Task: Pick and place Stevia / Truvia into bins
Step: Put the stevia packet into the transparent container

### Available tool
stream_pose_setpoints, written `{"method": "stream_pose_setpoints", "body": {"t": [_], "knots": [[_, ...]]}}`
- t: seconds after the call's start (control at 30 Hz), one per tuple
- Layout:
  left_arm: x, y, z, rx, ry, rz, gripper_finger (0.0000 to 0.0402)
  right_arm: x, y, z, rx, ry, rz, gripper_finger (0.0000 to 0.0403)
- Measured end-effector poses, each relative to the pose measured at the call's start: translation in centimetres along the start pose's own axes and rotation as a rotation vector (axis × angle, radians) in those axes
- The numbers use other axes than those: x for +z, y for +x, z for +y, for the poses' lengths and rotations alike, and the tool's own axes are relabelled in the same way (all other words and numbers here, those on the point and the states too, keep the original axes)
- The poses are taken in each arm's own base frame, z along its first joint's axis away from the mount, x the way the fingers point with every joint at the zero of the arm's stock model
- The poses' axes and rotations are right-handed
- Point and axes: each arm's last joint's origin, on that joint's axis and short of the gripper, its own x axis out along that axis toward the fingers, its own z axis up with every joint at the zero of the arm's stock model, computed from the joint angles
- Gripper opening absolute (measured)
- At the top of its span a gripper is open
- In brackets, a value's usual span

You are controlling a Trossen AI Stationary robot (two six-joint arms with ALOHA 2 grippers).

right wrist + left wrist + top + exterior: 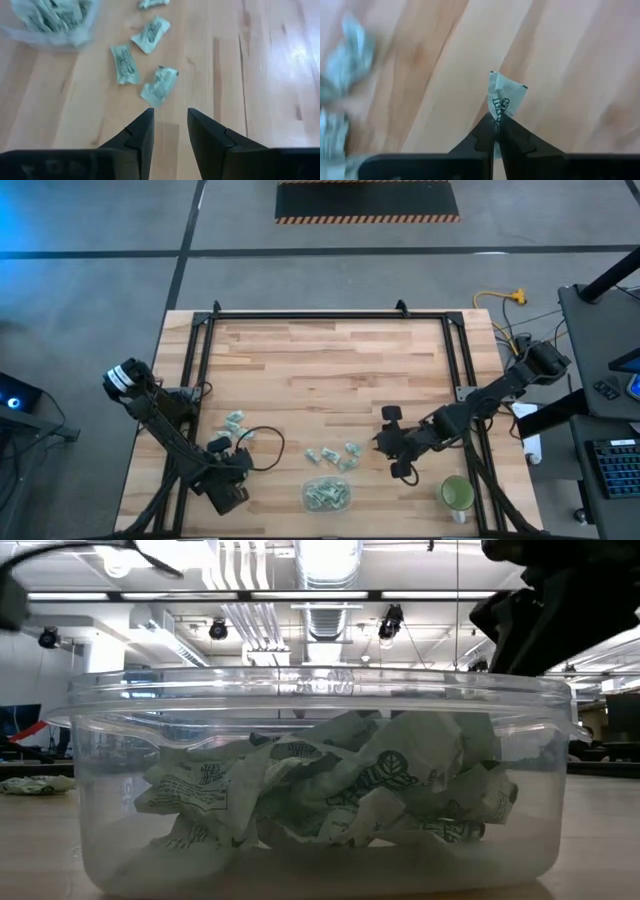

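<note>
Your wooden desk (330, 360) carries the work, with the clear plastic tub (327, 494) near its front edge already well filled with crumpled green-and-white sachets, and a round green cup (457, 493) to its right. Your left claw (497, 125) hangs over bare wood left of the tub, pressed together and pinching one sachet (504, 97) by its end, so the packet stands out past the tips with its long axis roughly in line with the claw. Your right claw (170, 125) is spread, just short of a sachet lying slantwise (159, 86) in the loose scatter of packets (335, 455) behind the tub, with a few more packets (238, 423) off to the left. To carry well, keep the pinch firm and level, bring the packet fully over the tub's rim before letting go, and drop low so it settles on the heap instead of sliding out.
</note>
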Motion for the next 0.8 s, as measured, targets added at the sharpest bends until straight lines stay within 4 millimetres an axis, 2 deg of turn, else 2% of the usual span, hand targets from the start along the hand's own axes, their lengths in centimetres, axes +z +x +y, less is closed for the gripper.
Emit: {"method": "stream_pose_setpoints", "body": {"t": [0.27,0.4,0.63,0.8], "knots": [[3.7,-2.1,-4.4,-0.246,0.253,-0.535,0.0001,-1.1,0.5,-0.2,-0.015,-0.019,0.037,0.0094],[6.2,-2.7,-5.7,-0.322,0.381,-0.720,0.0001,-1.6,0.7,-0.4,-0.036,-0.025,0.044,0.0088],[8.9,-0.4,-5.5,-0.312,0.461,-0.686,0.0000,-2.3,1.0,-0.6,-0.050,-0.030,0.066,0.0078],[9.8,0.9,-5.5,-0.357,0.467,-0.639,0.0000,-2.2,1.0,-0.6,-0.047,-0.033,0.054,0.0072]]}}
